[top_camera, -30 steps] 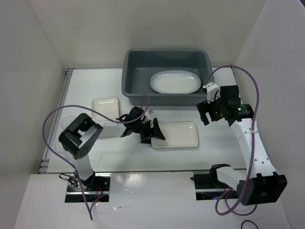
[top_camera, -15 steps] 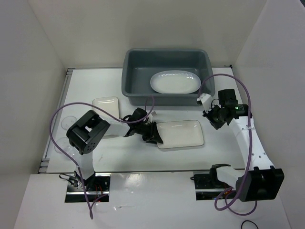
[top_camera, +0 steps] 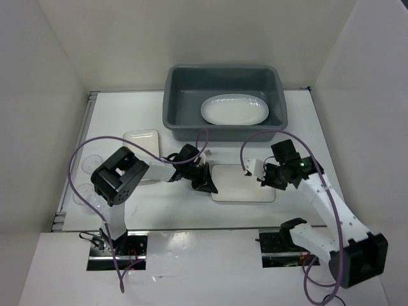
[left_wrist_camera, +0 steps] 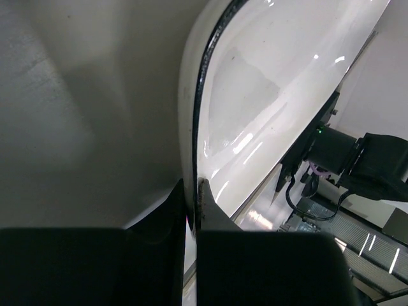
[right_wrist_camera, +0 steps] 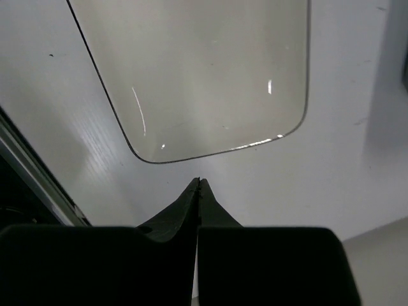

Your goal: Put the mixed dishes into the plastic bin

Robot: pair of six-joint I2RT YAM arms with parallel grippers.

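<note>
A white rounded-rectangle plate (top_camera: 236, 188) lies on the table in front of the plastic bin (top_camera: 180, 108). My left gripper (top_camera: 208, 183) is shut on the plate's left rim (left_wrist_camera: 191, 159), one finger on each side of it. My right gripper (top_camera: 269, 180) hovers at the plate's right end, shut and empty, its tip (right_wrist_camera: 199, 183) just short of the plate's corner (right_wrist_camera: 191, 70). A large white oval platter (top_camera: 234, 109) rests inside the bin. A cream plate (top_camera: 141, 139) sits to the left. Two clear glass cups (top_camera: 91, 162) (top_camera: 83, 194) stand near the left edge.
White walls close in the table on the left, back and right. Purple cables loop above both arms (top_camera: 83, 153). The arm bases (top_camera: 118, 245) sit at the near edge.
My left gripper has closed on the white plate's rim and the plate has slid right. My right arm swung from beside the bin down to the plate's right end and shut.
</note>
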